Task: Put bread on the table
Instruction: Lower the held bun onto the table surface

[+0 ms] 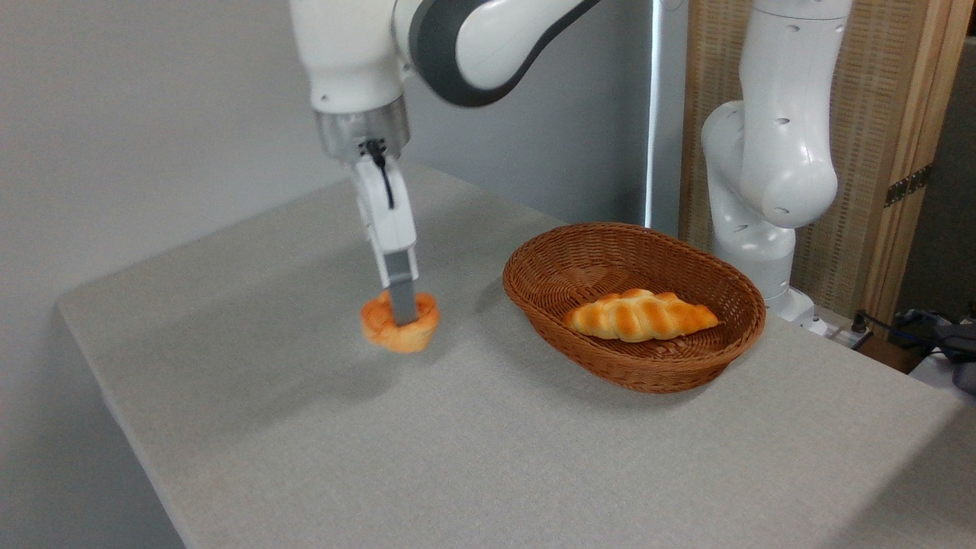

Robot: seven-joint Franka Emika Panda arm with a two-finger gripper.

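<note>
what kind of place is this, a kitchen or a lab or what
Most likely a robotics lab or test setup, not a kitchen. A white robot arm is mounted beside a plain table draped in grey cloth, the only props are a wicker basket and bread, and loose cables lie at the right edge.

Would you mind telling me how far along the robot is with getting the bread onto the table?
Done: the bread is out of the wicker basket, where only the braided loaf remains. In hand: the hand grips the bun to the left of the basket; a shadow below suggests it hangs just above the grey table. Left: lower it onto the cloth, open the hand and pull away.
</note>
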